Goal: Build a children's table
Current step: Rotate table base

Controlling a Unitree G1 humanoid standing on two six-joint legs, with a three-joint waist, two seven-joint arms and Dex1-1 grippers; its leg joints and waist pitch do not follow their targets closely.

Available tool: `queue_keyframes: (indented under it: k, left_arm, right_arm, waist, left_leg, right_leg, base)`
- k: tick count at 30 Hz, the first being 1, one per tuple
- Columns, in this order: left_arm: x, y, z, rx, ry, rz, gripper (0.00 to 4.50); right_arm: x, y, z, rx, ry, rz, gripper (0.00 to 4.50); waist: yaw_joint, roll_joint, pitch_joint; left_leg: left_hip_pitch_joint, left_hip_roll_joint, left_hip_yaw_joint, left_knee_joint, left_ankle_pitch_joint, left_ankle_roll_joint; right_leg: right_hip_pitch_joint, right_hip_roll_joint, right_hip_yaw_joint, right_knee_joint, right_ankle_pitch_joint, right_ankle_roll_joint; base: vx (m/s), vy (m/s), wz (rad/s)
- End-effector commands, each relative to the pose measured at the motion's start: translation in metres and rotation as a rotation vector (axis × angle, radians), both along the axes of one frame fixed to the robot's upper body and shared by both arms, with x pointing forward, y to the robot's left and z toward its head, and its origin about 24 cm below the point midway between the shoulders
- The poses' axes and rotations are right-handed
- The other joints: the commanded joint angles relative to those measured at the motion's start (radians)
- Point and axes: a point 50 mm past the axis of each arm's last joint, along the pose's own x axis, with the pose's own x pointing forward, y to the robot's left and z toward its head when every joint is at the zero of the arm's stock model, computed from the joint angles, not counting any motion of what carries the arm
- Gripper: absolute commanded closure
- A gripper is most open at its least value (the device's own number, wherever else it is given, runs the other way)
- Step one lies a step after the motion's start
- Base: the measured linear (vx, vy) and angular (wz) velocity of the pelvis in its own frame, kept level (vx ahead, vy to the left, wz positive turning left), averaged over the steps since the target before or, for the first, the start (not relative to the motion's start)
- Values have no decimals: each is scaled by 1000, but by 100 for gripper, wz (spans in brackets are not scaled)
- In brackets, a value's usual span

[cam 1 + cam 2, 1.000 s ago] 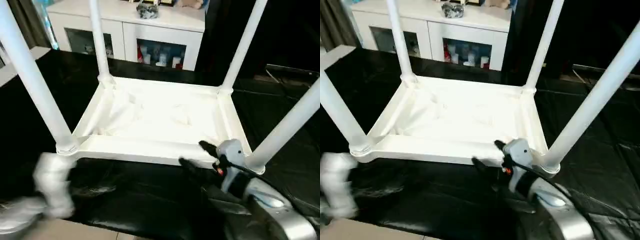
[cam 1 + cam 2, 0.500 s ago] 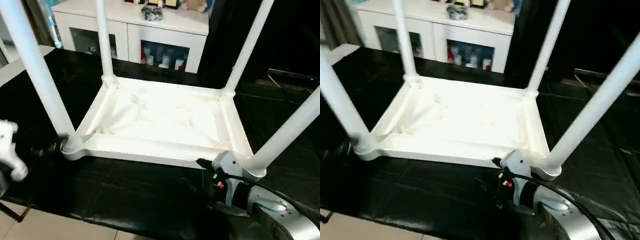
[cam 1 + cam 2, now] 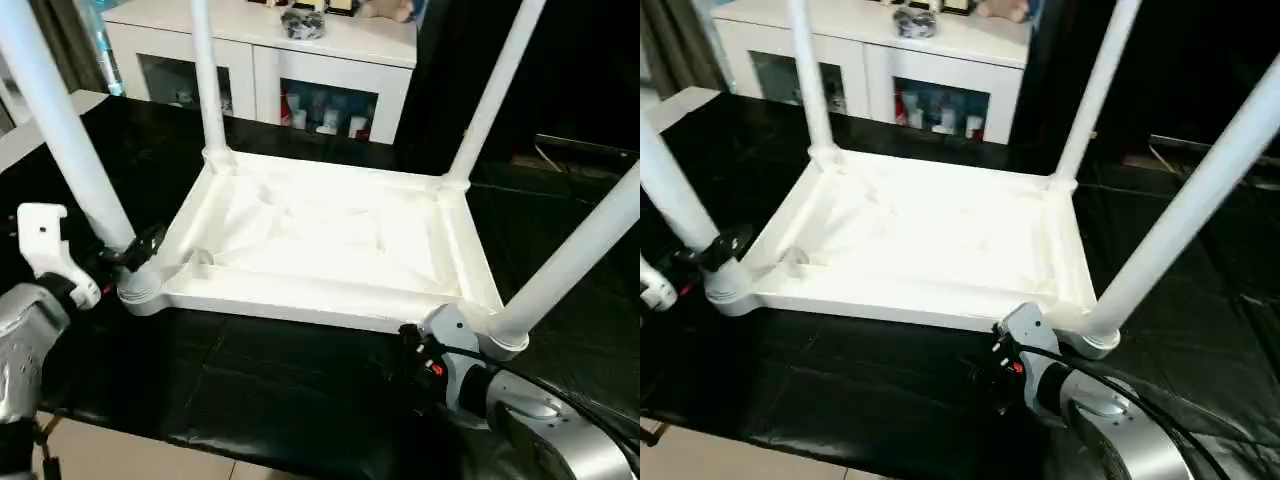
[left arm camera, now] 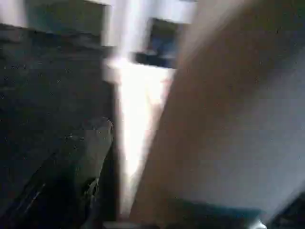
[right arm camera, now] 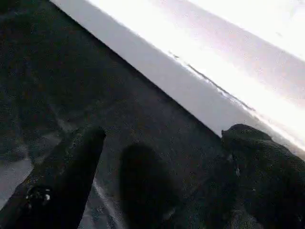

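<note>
While the table (image 3: 330, 240) lay upside down on the black mat (image 3: 250, 390), four legs up, I had my left gripper (image 3: 135, 250) wide open around the near left leg (image 3: 70, 140), right gripper (image 5: 157, 157) wide open and empty by the near edge, white cabinet (image 3: 300, 60) behind.

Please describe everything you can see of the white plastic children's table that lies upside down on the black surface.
The white plastic children's table lies upside down on a black cloth-covered surface, its ribbed underside facing up. Four long white tube legs rise from round sockets at its corners, all seated. The open left gripper sits at the near left leg's base; whether it touches is unclear. The open right gripper is low on the cloth beside the near right corner.
</note>
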Motion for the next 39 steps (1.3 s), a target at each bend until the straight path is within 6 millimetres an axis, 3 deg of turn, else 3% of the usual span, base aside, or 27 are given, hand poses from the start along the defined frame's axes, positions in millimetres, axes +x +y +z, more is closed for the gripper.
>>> queue_keyframes:
  k: [1, 4, 10, 11, 12, 16, 17, 19, 20, 22, 23, 27, 39]
  left_arm:
    - [-4, -14, 5, -44, -18, -170, 1]
    - [-14, -25, 8, -78, -3, -312, 1]
    - [-42, -46, 10, -159, 107, -593, 1]
    - [-54, -56, 9, -195, 158, -689, 1]
    - [-57, -59, 9, -205, 173, -716, 1]
    - [-74, -85, 7, -244, 219, -839, 1]
    - [-77, -93, 8, -258, 224, -869, 1]
    - [-80, -104, 8, -281, 221, -901, 1]
    - [-81, -107, 9, -288, 222, -911, 1]
    - [-82, -120, 10, -318, 214, -945, 1]
    - [-82, -127, 10, -334, 209, -960, 1]
    - [-84, -151, 13, -414, 195, -1020, 1]
    - [-78, -176, 14, -465, 196, -1058, 1]
  right_arm:
    - [15, -14, 2, -77, -54, -107, 0]
    - [21, -15, 2, -86, -68, -141, 0]
    - [31, -13, 4, -70, -96, -165, 0]
    - [36, -10, 4, -62, -105, -160, 0]
    - [37, -9, 4, -61, -108, -157, 0]
    - [43, 1, 4, -56, -117, -120, 0]
    - [44, 4, 4, -52, -119, -110, 0]
    - [47, 8, 4, -48, -125, -96, 0]
    - [48, 9, 4, -47, -128, -92, 0]
    - [50, 14, 5, -43, -134, -74, 0]
    - [52, 17, 5, -38, -136, -65, 0]
    - [58, 32, 6, -7, -148, -28, 0]
    - [73, 56, 6, 30, -178, 36, 0]
  waist:
    - [3, 22, -36]
    - [3, 23, -34]
    - [5, 17, -32]
    - [3, 12, -30]
    - [2, 17, -30]
    - [0, 14, -30]
    - [-2, 8, -29]
    - [-4, 10, -27]
    - [-6, 3, -28]
    - [-8, 4, -27]
    - [-9, -2, -28]
    - [-15, -8, -32]
    - [-16, -6, -35]
  left_leg:
    - [9, 72, -20, -96, -98, -35]
    - [9, 73, -17, -97, -106, -44]
    - [9, 71, -10, -98, -92, -27]
    - [6, 70, -9, -100, -95, -24]
    - [6, 70, -10, -101, -95, -25]
    - [4, 70, -5, -100, -83, -20]
    - [4, 71, -4, -100, -71, -15]
    - [3, 69, -2, -100, -72, -20]
    - [2, 69, 0, -100, -72, -20]
    - [0, 68, 2, -99, -66, -22]
    - [-1, 68, 3, -98, -46, -21]
    - [-2, 65, 7, -92, 0, -15]
    - [1, 65, 8, -90, 6, -24]
  right_leg:
    - [25, -114, 47, -62, 75, -216]
    - [23, -113, 48, -62, 74, -221]
    - [21, -110, 49, -61, 71, -222]
    - [22, -108, 48, -63, 57, -220]
    - [21, -108, 48, -61, 49, -225]
    - [24, -107, 49, -61, 53, -224]
    - [25, -107, 49, -62, 56, -223]
    - [24, -103, 49, -64, 42, -220]
    - [26, -102, 49, -64, 40, -219]
    - [29, -104, 50, -66, 30, -214]
    - [31, -102, 50, -66, 46, -211]
    - [34, -97, 50, -60, 117, -215]
    - [36, -93, 48, -56, 146, -214]
  base:
    - [0, 0, 0]
    - [0, 0, 0]
    - [0, 0, 0]
    - [0, 0, 0]
    - [0, 0, 0]
    - [0, 0, 0]
    - [0, 0, 0]
    - [0, 0, 0]
    - [0, 0, 0]
    - [0, 0, 0]
    - [0, 0, 0]
    - [0, 0, 0]
    - [0, 0, 0]
